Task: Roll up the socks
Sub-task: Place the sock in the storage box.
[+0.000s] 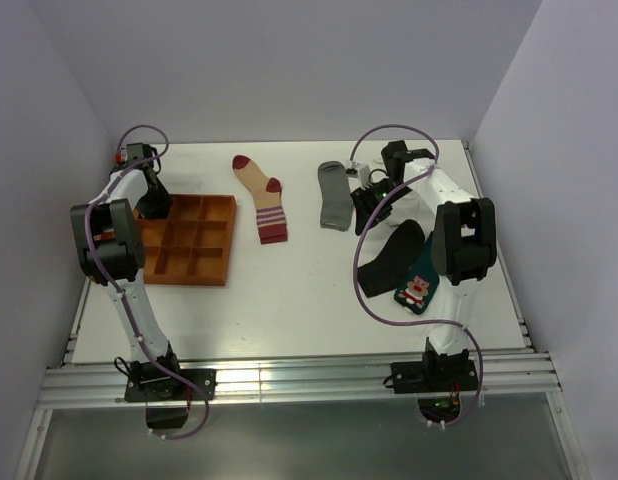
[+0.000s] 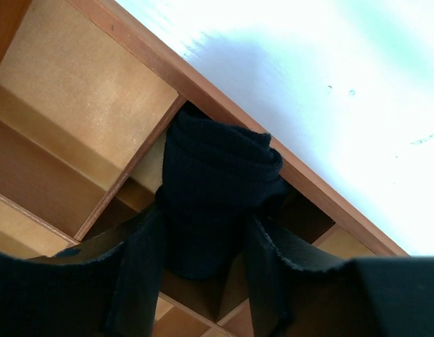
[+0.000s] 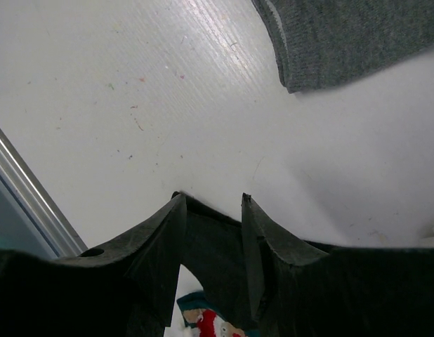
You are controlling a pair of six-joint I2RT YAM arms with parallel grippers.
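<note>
Left gripper point(image 2: 206, 217) straddles a rolled black sock point(image 2: 217, 182) seated in a tray point(image 2: 224, 112) compartment, grip or release indiscernible; right gripper point(image 3: 213, 199) gapes empty over the table point(image 3: 133, 105); striped sock point(image 1: 264, 200), grey sock point(image 1: 335, 195), flat black sock point(image 1: 389, 255) and teal sock point(image 1: 417, 285) lie unrolled; one done, four visibly left.

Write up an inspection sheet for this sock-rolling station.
Surface: white table, faint specks; orange tray at left.
Job's things: rolled black sock in a tray compartment; striped sock, grey sock, flat black sock, teal sock lie unrolled.
Clutter: nothing seen.
Grippers: left gripper straddles the rolled black sock, grip unclear; right gripper open, empty.
Cables: purple cables loop along both arms.
Surroundings: plain walls; aluminium rail at near edge.
</note>
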